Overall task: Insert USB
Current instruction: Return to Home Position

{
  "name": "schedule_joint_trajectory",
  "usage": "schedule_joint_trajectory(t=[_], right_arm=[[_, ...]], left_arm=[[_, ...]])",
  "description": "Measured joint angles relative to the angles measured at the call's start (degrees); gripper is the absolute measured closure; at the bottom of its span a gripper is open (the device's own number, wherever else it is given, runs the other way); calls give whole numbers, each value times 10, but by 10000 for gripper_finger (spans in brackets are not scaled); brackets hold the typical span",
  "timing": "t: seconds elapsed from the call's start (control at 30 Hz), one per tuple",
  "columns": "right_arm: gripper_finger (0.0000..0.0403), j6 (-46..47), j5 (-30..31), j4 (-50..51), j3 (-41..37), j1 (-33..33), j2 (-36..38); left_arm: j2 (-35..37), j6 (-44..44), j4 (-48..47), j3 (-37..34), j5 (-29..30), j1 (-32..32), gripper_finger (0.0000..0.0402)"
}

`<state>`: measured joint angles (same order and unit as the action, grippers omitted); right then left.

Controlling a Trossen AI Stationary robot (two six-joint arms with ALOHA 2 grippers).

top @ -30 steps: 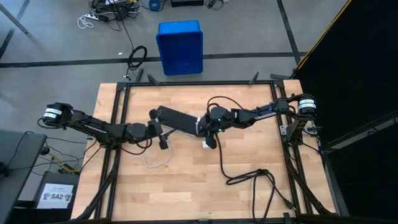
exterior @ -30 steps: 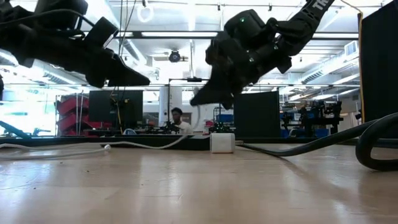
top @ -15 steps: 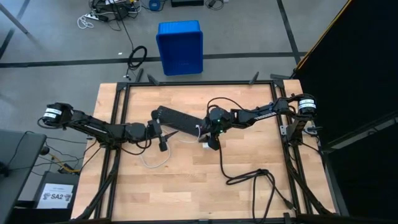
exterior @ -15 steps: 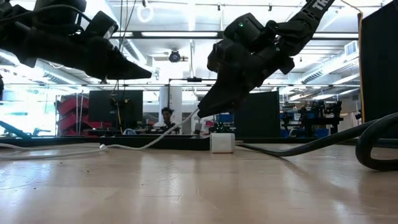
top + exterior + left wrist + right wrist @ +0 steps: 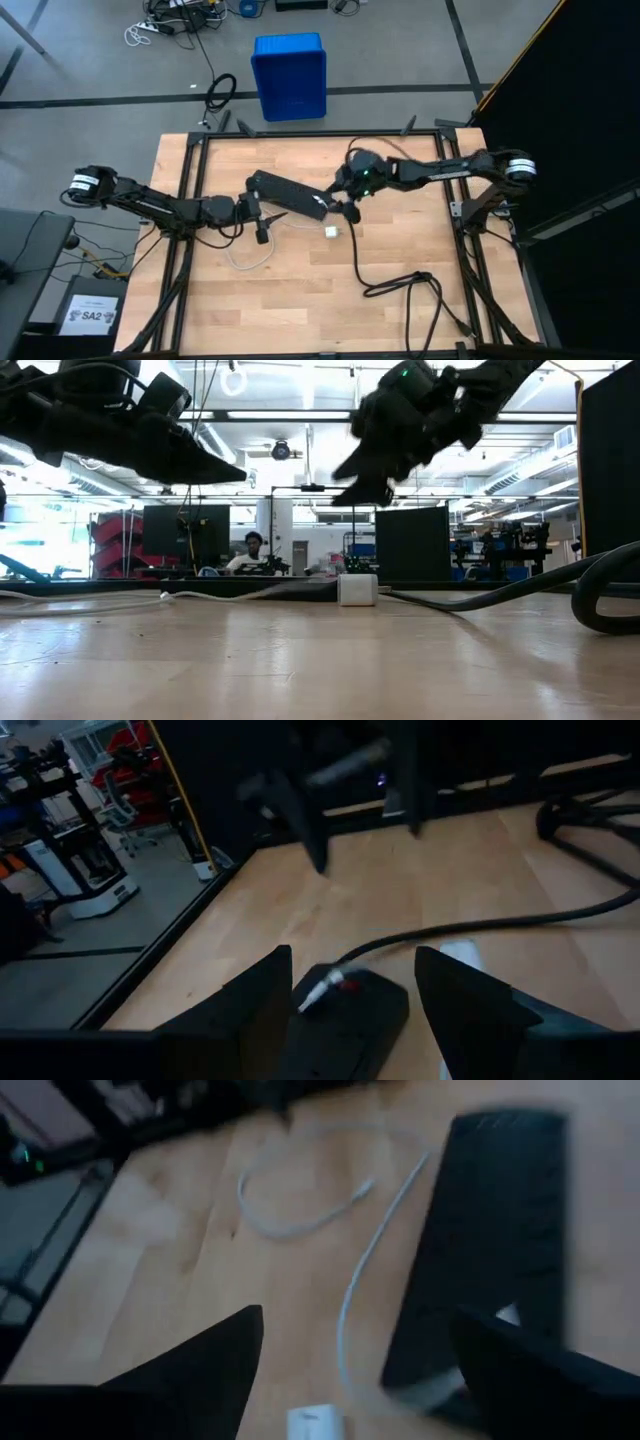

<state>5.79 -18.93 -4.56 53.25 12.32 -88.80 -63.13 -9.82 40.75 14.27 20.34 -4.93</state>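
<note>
Now the USB point(image 5: 362, 1265) lies on the table point(image 5: 400, 250), outside the blue bin point(image 5: 290, 38).

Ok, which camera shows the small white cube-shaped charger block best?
The low view: the small white cube-shaped charger block stands on the wooden table, side on, nothing covering it. The high view shows it only as a tiny white speck. The right wrist view catches only part; the left wrist view is unclear.

Lab (open hall): dark screens point(image 5: 185, 530), red racks point(image 5: 118, 535), strip lights point(image 5: 300, 414).
</note>
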Motion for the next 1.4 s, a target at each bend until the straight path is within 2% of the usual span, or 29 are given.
schedule_joint_trajectory(t=[0.23,0.33,0.4,0.53,0.6,0.63,0.7,0.77,0.97,1.1,1.27,1.4], right_arm=[[158,-55,67,61,0,18,86],[187,-77,68,66,0,21,108],[210,-85,67,87,0,24,126],[279,-85,113,161,-14,18,189],[320,-93,139,161,-44,5,236],[341,-94,147,156,-63,-2,261],[381,-101,149,123,-105,-11,315],[396,-105,147,65,-157,-18,368],[386,-75,143,-90,-317,-26,509],[400,-60,144,-188,-411,-20,571],[398,-84,145,-289,-519,-16,621],[401,-73,153,-263,-527,-14,635]], left_arm=[[8,12,-11,34,-77,41,204],[30,27,-85,70,-138,70,217],[51,25,-179,105,-147,85,241],[121,17,-365,177,-99,95,325],[172,1,-408,196,-89,95,375],[199,-4,-414,197,-86,94,387],[261,-5,-417,188,-78,94,394],[324,-2,-416,157,-73,94,399],[483,46,-418,23,-74,95,401],[534,72,-407,-40,-98,95,402],[584,70,-423,-77,-101,94,402],[629,55,-435,-95,-126,94,402]])
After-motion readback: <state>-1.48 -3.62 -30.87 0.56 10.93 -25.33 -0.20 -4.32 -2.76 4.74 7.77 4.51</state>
